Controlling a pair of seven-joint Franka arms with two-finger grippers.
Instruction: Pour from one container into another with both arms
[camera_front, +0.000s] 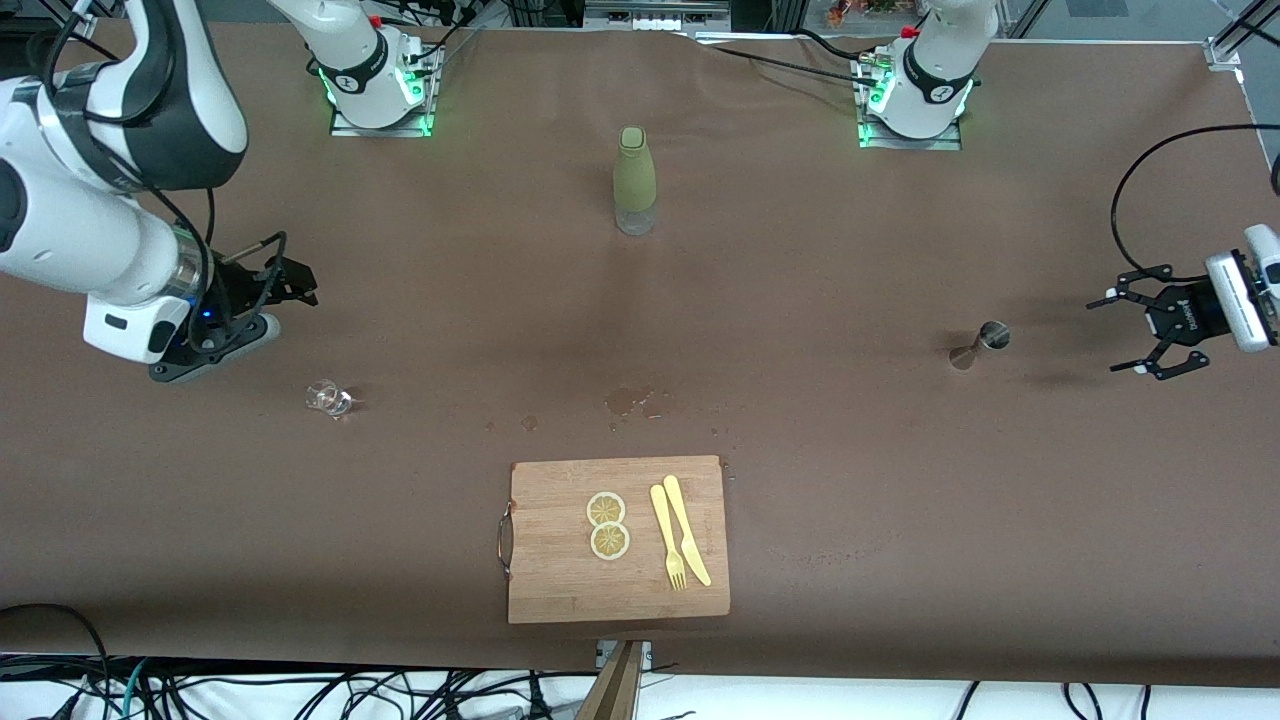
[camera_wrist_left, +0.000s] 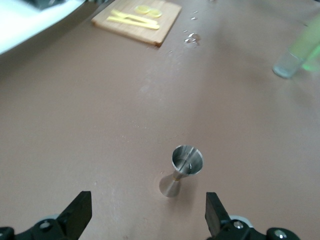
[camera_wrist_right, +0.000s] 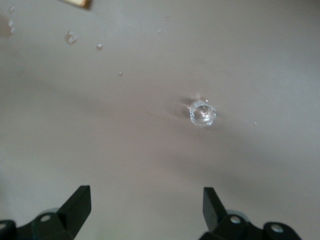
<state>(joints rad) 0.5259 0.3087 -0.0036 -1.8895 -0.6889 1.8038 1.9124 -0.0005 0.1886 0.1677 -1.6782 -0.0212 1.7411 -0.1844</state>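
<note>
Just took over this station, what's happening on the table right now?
Nothing is held yet. The left gripper is open at the left arm's end of the table, facing the metal jigger standing upright. The right gripper is open near the small clear glass at the right arm's end. A green bottle stands between the bases, and a cutting board with lemon slices, fork and knife lies nearest the front camera.

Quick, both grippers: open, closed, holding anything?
Left gripper: open, empty, beside the steel jigger.
Right gripper: open, empty, near the small glass.
</note>
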